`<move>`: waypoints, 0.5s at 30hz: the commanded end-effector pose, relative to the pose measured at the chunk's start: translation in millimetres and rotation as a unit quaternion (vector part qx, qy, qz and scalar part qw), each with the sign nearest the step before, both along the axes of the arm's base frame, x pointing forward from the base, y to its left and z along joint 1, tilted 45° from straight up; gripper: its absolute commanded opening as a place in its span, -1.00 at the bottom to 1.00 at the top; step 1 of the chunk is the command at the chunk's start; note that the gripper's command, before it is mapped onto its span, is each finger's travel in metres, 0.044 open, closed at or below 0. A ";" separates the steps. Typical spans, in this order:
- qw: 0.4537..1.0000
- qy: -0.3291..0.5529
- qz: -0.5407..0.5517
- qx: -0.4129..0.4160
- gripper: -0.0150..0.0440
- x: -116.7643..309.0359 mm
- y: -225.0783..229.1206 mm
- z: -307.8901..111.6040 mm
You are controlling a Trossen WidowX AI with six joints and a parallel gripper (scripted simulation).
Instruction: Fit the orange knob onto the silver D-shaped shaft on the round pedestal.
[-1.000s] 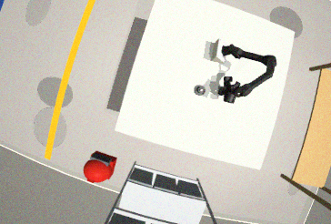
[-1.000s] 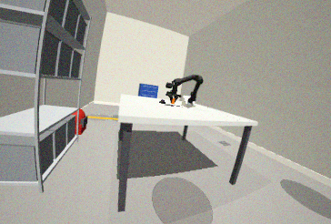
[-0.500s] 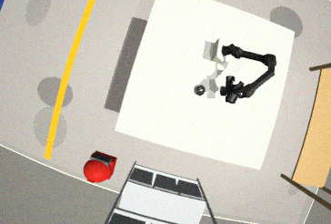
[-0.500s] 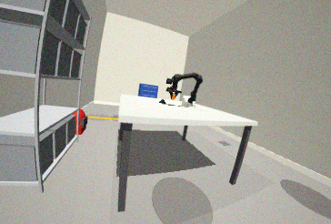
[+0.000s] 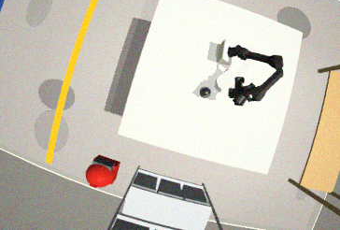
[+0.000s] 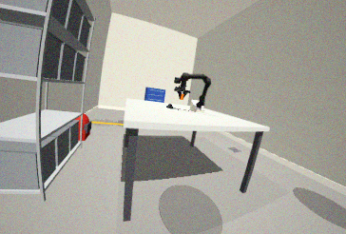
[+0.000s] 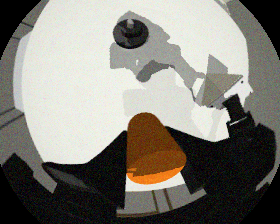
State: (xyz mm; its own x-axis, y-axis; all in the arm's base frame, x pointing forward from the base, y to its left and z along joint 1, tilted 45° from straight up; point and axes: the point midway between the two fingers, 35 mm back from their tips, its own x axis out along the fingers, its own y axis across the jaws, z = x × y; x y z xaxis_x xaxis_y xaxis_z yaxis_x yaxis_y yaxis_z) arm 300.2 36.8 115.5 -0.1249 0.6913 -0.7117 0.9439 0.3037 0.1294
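Observation:
My gripper (image 6: 182, 93) (image 7: 145, 131) is shut on the orange knob (image 6: 182, 97) (image 7: 153, 157), holding it in the air above the table. In the wrist view the knob is tilted between the fingers, with its wider end toward the lower edge. Its hole cannot be seen. In the top view the arm hides the knob. The dark round pedestal (image 5: 205, 92) (image 6: 170, 107) (image 7: 127, 41) stands on the table, apart from the knob and farther out from the arm. The silver shaft (image 7: 130, 24) sticks up from it; its flat side cannot be made out.
The white table (image 5: 177, 35) (image 6: 200, 122) (image 7: 66, 90) carries the arm. A pale angled panel (image 5: 225, 49) (image 7: 220, 88) stands beside the arm's base, to one side of the pedestal. The arm's shadow falls around the pedestal. A shelf unit (image 5: 165, 203) (image 6: 62, 135) stands on the floor off the table.

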 end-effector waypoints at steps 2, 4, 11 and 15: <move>1.000 -0.003 -0.001 0.000 -0.49 2.5 -11.8 11.3; 1.000 -0.003 -0.001 0.000 -0.49 2.5 -12.1 11.7; 1.000 -0.004 -0.001 -0.001 -0.49 10.8 -19.5 -0.7; 1.000 -0.004 -0.002 -0.001 -0.49 16.5 -25.0 -10.1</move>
